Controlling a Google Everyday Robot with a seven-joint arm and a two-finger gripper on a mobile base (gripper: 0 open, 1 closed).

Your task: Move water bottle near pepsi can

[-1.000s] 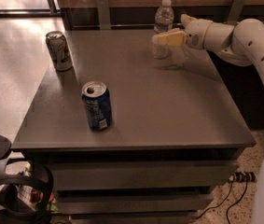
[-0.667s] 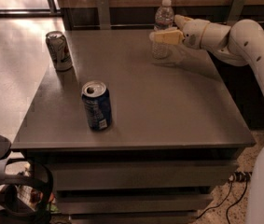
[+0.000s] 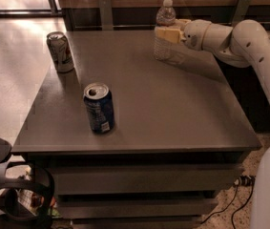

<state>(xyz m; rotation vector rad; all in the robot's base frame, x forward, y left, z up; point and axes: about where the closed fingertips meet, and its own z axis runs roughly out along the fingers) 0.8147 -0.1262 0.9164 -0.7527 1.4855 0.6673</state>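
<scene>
Your arm (image 3: 249,42) is glossy white, made of rounded, bulbous segments with small dark dots. Its pale yellow hand (image 3: 167,33) sits at one o'clock on the bench (image 3: 172,109).

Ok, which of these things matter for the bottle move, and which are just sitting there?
For the job: water bottle at the table's far edge; pepsi can near the front; end effector at the bottle.

Lying about: silver-white can at the left edge; the table itself.
</scene>
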